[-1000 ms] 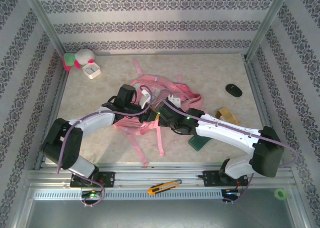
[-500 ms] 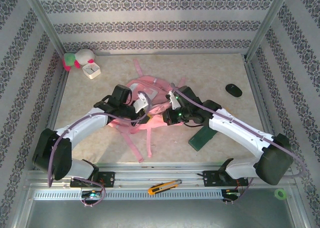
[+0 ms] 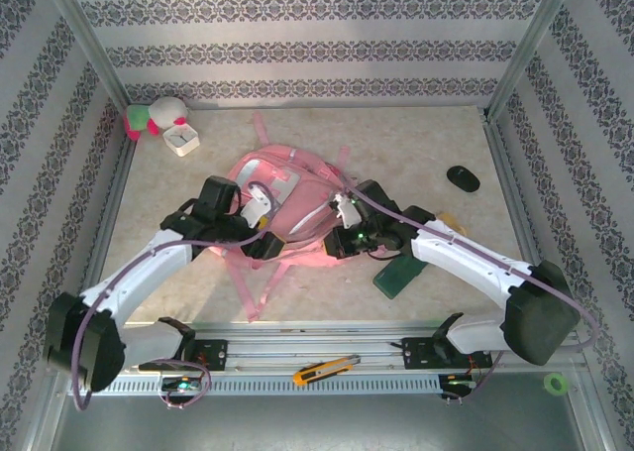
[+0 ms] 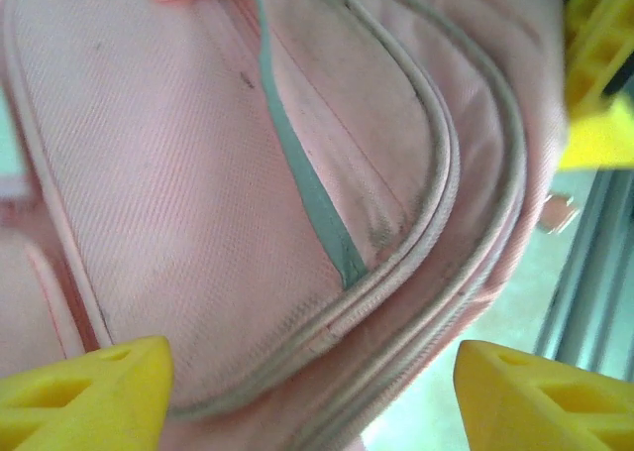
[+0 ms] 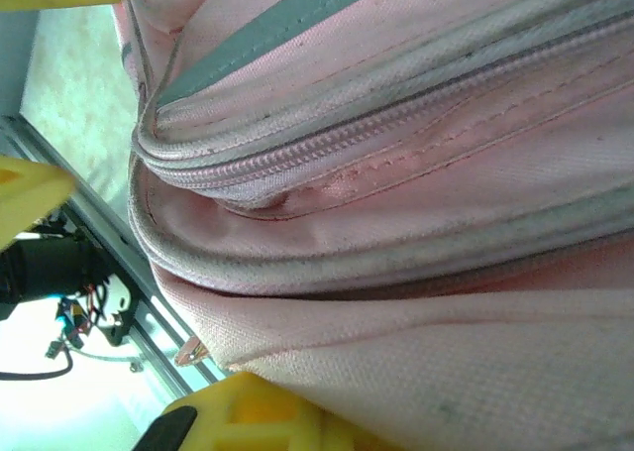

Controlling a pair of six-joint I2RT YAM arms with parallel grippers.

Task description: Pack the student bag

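Observation:
The student bag (image 3: 287,198), soft pink fabric with loose straps, lies at the table's middle with a zip pocket facing up. My left gripper (image 3: 261,235) is at its near left edge, open. Its yellow fingertips (image 4: 84,392) stand wide apart, and the bag's piped edge (image 4: 327,332) runs between them. My right gripper (image 3: 342,235) is at the bag's near right edge, shut on a fold of its fabric. In the right wrist view the pink cloth (image 5: 396,273) drapes over one yellow finger (image 5: 258,421), and the other finger is hidden.
A pink-and-white plush toy (image 3: 151,119) and a small white box (image 3: 181,137) sit at the back left. A black mouse (image 3: 463,178), a tan item (image 3: 448,223) and a dark green flat case (image 3: 398,275) lie on the right. A utility knife (image 3: 325,370) rests on the front rail.
The left gripper has opened and let go of the bag. The left gripper moved left, and the bag now lies spread out with its pocket side up.

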